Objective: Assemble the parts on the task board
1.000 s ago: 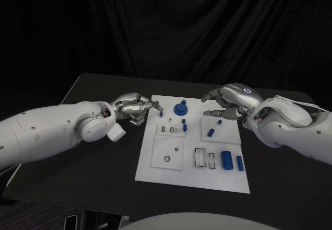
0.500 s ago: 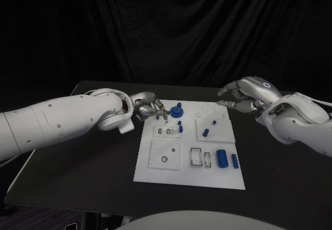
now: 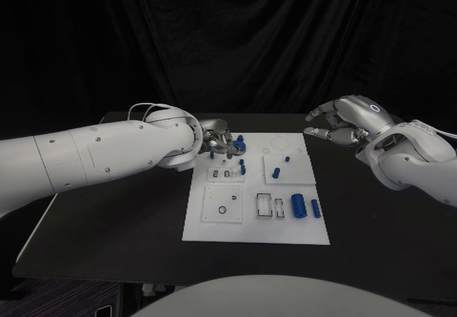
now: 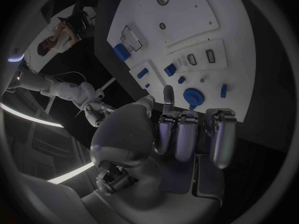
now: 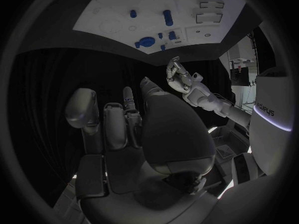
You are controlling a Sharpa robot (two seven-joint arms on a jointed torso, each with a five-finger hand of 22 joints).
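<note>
Left hand (image 3: 217, 140) fingers curled, grasp hidden, beside the blue parts (image 3: 239, 148); right hand (image 3: 343, 122) curled, empty, off-board.

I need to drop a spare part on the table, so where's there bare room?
The black table lies bare along the board's near-left side, below the left arm, and on the near right under the right hand. It is crowded at the board's far-left corner, where the left hand hovers by the blue gear.

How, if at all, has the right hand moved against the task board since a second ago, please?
Yes. The right hand has drawn back off the far right corner of the task board, now outside its edge.
</note>
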